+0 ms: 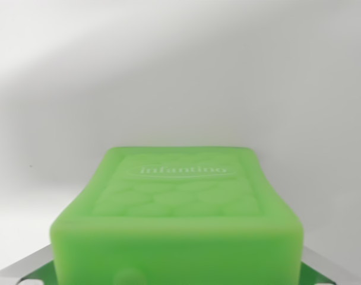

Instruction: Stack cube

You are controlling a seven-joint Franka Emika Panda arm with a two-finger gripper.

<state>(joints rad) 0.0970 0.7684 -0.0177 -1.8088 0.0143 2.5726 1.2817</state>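
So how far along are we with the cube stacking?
Done, apparently: the grasp. The green cube, embossed "infantino", fills the lower wrist view very close to the camera, with pincer parts showing at both bottom corners, so it seems held. In hand: carrying it, with only a plain white surface beyond. Left: finding the second cube, which is not in view, and placing this one on top.

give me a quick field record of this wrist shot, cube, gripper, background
view: wrist view only
cube: green cube, soft-looking, fills lower middle of frame
marking: raised word "infantino" on its upper face, above a leaf-like relief
gripper: grey finger parts at the wrist view's lower left and lower right corners, flanking the cube; contact not visible
background: plain white surface
second cube: none in view
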